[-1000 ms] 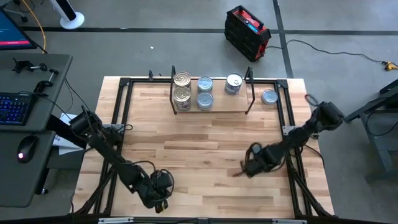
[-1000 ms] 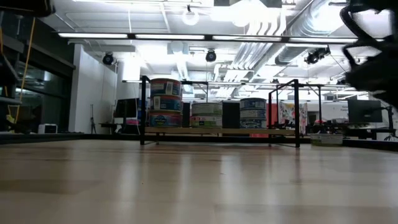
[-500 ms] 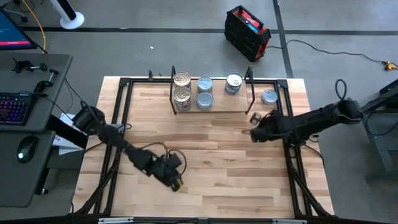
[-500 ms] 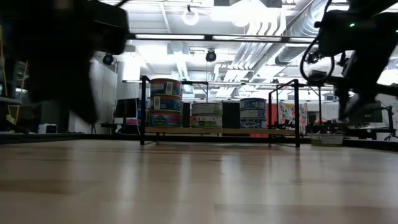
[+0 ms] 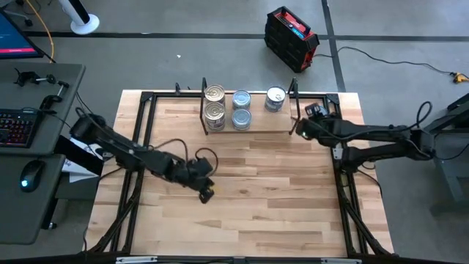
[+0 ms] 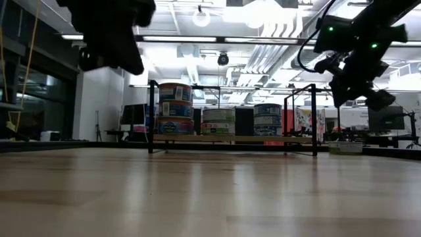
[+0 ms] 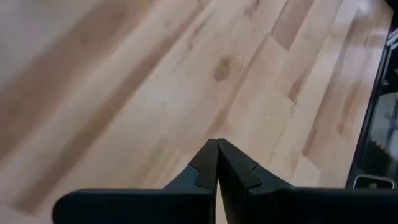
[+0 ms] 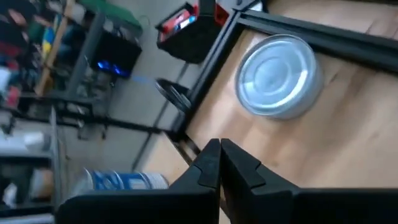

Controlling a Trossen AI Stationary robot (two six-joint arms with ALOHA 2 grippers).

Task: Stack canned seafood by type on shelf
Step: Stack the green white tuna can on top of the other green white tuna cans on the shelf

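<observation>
— Where are the tins right now?

— Most sit on the shelf (image 5: 249, 125) at the far side of the desk (image 5: 249, 198). Seen from above, two gold tins (image 5: 215, 103) stand at its left end, two silver-blue tins (image 5: 241, 108) in the middle, and one silver tin (image 5: 275, 98) toward its right end. From desk level the left stack (image 6: 174, 108) rises highest, with lower stacks (image 6: 218, 121) beside it. One loose tin (image 8: 278, 76) lies flat on the desk just outside the shelf's right upright, its shiny lid up.

— And your right gripper?

— My right gripper (image 5: 299, 129) hangs in the air beside the shelf's right end, close to that loose tin. Its fingers (image 8: 211, 163) are pressed together with nothing between them; the tin lies just ahead of their tips, untouched.

— The left one?

— My left gripper (image 5: 206, 192) is over bare desk, well in front of the shelf's left end. Those fingers (image 7: 208, 165) are also closed tight, tips meeting, holding nothing, with only wood grain below them.
</observation>
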